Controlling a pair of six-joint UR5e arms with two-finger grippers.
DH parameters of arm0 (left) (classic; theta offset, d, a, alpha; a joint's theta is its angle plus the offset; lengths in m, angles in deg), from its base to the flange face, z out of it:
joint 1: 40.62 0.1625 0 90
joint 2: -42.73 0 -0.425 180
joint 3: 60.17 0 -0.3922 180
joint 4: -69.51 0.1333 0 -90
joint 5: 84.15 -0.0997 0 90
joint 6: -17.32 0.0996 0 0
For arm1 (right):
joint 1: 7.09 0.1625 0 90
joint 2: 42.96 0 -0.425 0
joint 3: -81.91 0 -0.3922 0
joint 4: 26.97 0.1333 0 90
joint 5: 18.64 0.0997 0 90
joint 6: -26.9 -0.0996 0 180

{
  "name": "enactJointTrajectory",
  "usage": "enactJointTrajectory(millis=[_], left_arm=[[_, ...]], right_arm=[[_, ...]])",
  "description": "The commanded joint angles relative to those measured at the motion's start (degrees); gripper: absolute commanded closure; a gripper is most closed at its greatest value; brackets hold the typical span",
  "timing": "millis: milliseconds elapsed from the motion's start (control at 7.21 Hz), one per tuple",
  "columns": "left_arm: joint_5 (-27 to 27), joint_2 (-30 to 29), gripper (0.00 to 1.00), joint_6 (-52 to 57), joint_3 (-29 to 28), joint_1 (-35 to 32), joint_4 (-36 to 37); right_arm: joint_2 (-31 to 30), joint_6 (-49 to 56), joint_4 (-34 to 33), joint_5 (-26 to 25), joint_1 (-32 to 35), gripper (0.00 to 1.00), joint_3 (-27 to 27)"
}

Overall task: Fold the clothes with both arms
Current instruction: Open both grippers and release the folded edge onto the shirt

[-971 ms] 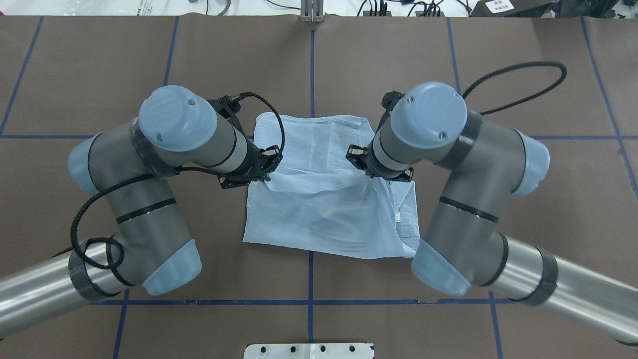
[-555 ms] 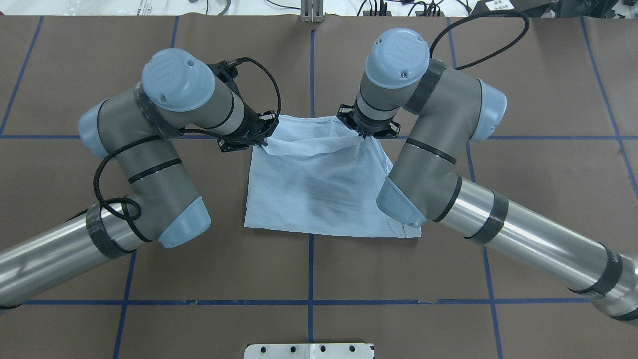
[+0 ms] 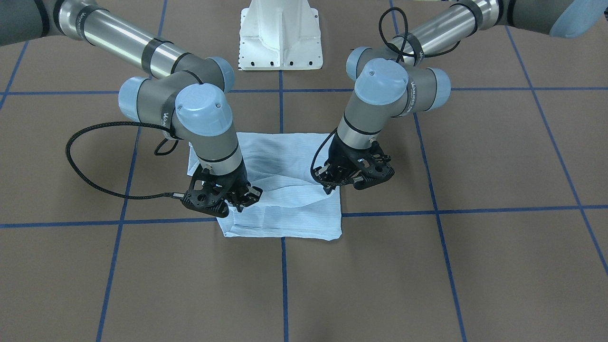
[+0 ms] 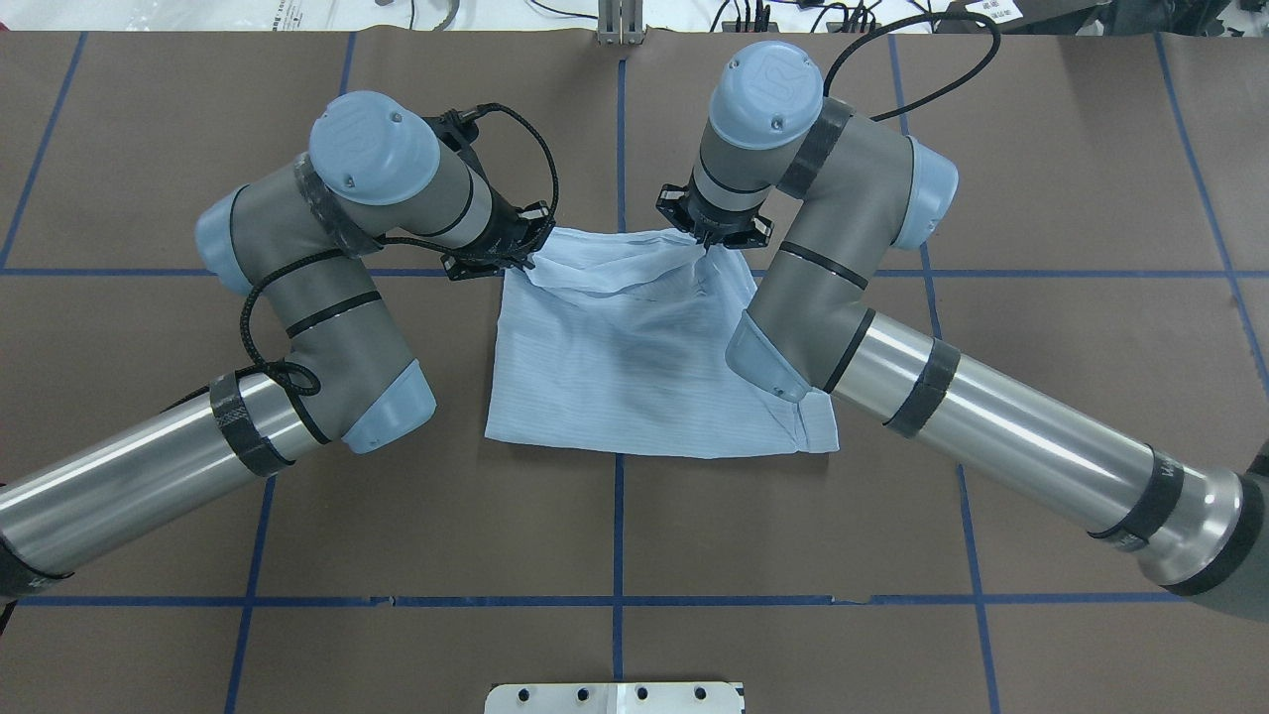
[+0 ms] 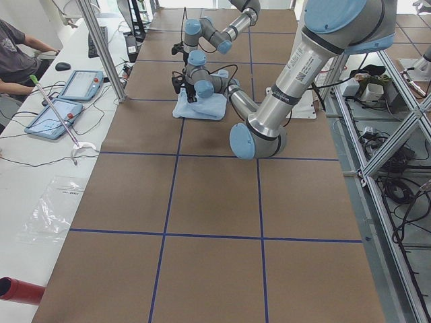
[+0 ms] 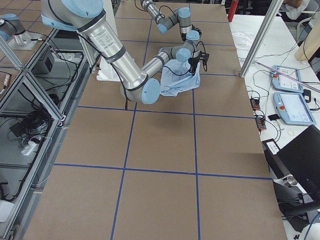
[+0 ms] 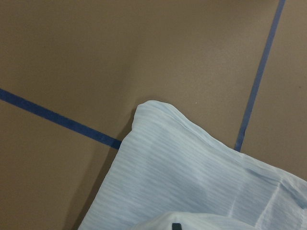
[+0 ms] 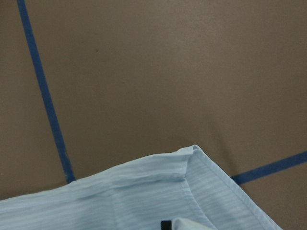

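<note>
1. Now both hands are near the far edge of the shirt (image 4: 634,382), which lies around the middle of the bench (image 4: 1041,149), across the blue tape line (image 4: 621,149) that runs from its near edge to its far edge
2. The left hand (image 4: 527,260) is closed on cloth near the shirt's far left corner, and the right hand (image 4: 708,240) is pinched shut on cloth near the far right corner; the fabric rises in a small peak to each
3. A second ago the same two hands held this layer over the shirt's middle; since then they have carried it away from the robot, toward the bench's far edge, and the right arm has stretched out a good deal
4. I judge the fold almost made: the carried layer now covers most of the lower one, but its edge is still short of the far hem
5. What seems left is to lower and let go; the cloth sags a little between the hands, and the near right corner juts out untidily
</note>
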Motion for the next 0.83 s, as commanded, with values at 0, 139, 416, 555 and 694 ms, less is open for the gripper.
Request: enactJointTrajectory(millis=[0, 139, 416, 555, 694], left_arm=[[0.1, -0.1, 1.0, 0.1, -0.5, 0.0, -1.4], [0.0, -0.1, 0.88, 0.0, -0.5, 0.0, -1.5], [-0.1, -0.1, 0.06, 0.1, -0.8, -2.1, -1.4], [0.1, -0.1, 0.01, 0.9, -1.3, -3.5, -1.2], [1.7, -0.1, 0.01, 3.0, -1.6, -5.0, -0.7]], right_arm=[[0.6, -0.3, 1.6, 0.1, 0.0, 1.0, -2.0], [0.5, -0.4, 1.7, 0.0, 0.0, 0.27, -2.1], [0.5, 0.1, 1.8, 2.0, 2.0, 0.0, -2.8], [0.5, 2.1, 2.2, 5.5, 3.7, 0.0, -3.1], [0.5, 3.5, 2.3, 6.5, 4.0, 0.0, -3.1]])
